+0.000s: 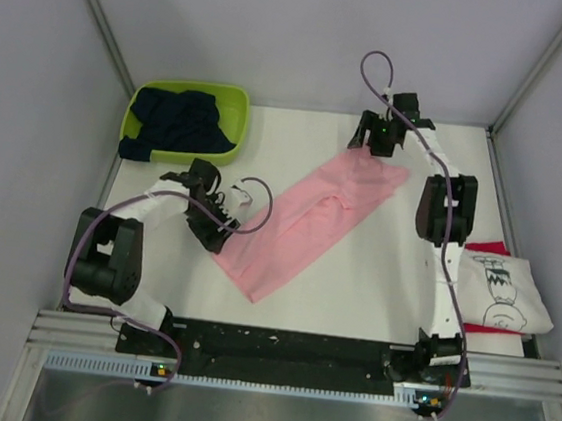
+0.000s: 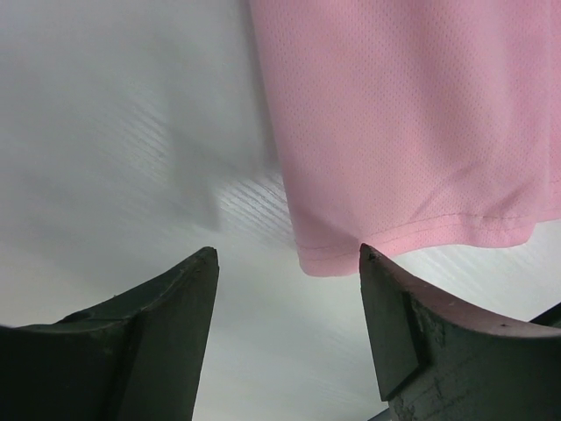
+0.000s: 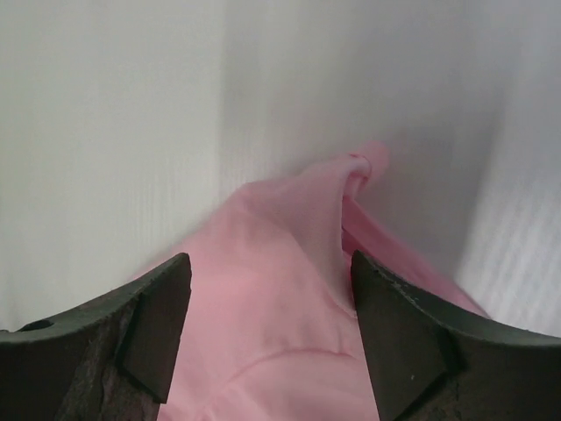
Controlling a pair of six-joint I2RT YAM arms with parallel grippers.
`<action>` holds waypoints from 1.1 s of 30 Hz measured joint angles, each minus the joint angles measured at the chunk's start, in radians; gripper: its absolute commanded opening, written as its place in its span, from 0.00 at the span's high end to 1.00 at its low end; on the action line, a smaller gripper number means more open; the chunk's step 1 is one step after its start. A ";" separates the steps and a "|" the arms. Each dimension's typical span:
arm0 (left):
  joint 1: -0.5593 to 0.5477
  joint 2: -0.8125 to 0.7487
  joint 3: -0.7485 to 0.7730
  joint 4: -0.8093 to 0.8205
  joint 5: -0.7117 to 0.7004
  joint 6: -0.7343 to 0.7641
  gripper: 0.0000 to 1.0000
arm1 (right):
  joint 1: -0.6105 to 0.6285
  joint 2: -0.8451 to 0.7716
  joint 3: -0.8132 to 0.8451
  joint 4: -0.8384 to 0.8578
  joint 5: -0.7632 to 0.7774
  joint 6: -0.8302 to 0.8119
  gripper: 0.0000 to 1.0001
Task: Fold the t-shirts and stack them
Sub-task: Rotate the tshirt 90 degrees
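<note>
Pink tee stretched corner to corner, both grippers let go

The pink tee (image 1: 315,219) lies flat and slantwise across the middle of the table (image 1: 288,141), with bare top beside both of its long edges. The left gripper (image 2: 285,254) sits at its near-left hem corner with the jaws spread and nothing between them. The right gripper (image 3: 267,263) is at the far-right end, also spread, with a rumpled fold lying loose under it. I count four tees: the pink, a navy tee (image 1: 179,124) heaped in the one green basket (image 1: 235,93) (far-left corner), and a white tee (image 1: 509,290) atop a red tee (image 1: 488,246) at the right edge.
</note>
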 measured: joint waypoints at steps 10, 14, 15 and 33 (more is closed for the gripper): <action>-0.051 0.079 -0.001 0.029 -0.021 0.019 0.92 | -0.089 -0.461 -0.553 0.015 0.249 -0.049 0.29; -0.061 0.057 -0.025 0.037 -0.011 0.042 0.89 | -0.115 -0.453 -0.656 0.042 0.261 -0.019 0.39; -0.061 0.048 -0.034 0.040 -0.006 0.049 0.88 | -0.119 -0.439 -0.668 0.041 0.261 -0.011 0.50; -0.389 -0.338 -0.116 -0.134 0.078 0.095 0.26 | -0.133 0.126 0.103 0.126 -0.114 0.160 0.35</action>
